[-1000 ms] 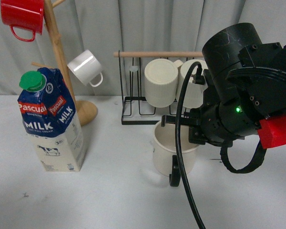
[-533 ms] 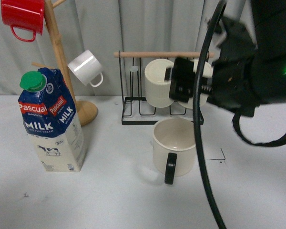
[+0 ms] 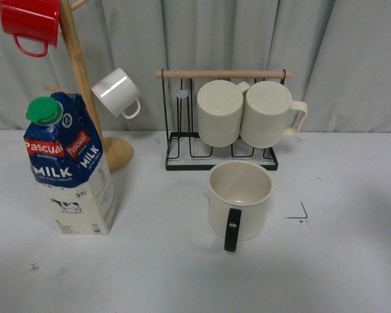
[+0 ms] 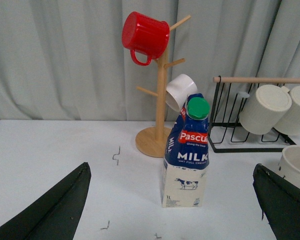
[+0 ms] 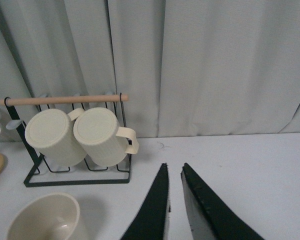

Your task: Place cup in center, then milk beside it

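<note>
One cup [image 3: 240, 199], one milk [image 3: 68, 165] at its nine o'clock and two ribbed mugs [image 3: 247, 112] were counted, while the left gripper [image 4: 172, 200] was held spread and the right gripper [image 5: 175, 205] nearly closed on nothing.

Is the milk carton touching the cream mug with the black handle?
Apart. The front view shows bare tabletop between the milk carton and the mug.

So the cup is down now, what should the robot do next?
Probably send the left claw forward to the milk. The cup stands upright on the table with no claw on it, beside a black corner mark, so that step looks finished. The milk stands off to the left, untouched, and the left claw is open and faces it.
</note>
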